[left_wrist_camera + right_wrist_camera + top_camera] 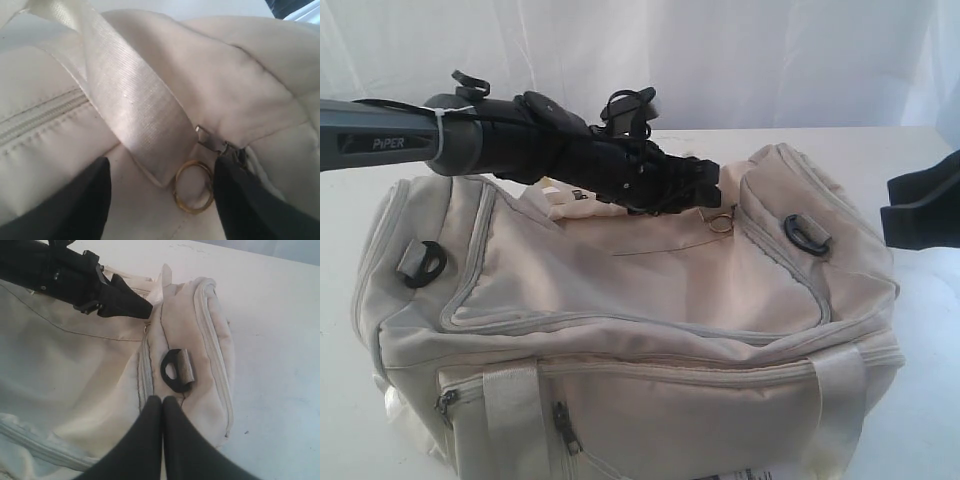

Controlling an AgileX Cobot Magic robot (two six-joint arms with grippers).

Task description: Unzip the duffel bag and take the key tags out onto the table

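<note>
Cream duffel bag (640,290) sits on the white table (925,410), contents hidden. Left gripper (160,175), jaws apart, straddles a webbing strap (130,100) and gold ring (177,187) at the bag's one o'clock. Right gripper (162,402), pinched together, hovers at three o'clock.

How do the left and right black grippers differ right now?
The left black gripper has its fingers spread apart; the right black gripper has them pressed shut. The left hangs over the cream fabric duffel bag's top beside a gold metal ring; the right sits by the bag's end, near a black plastic strap ring. Both hold nothing.
</note>
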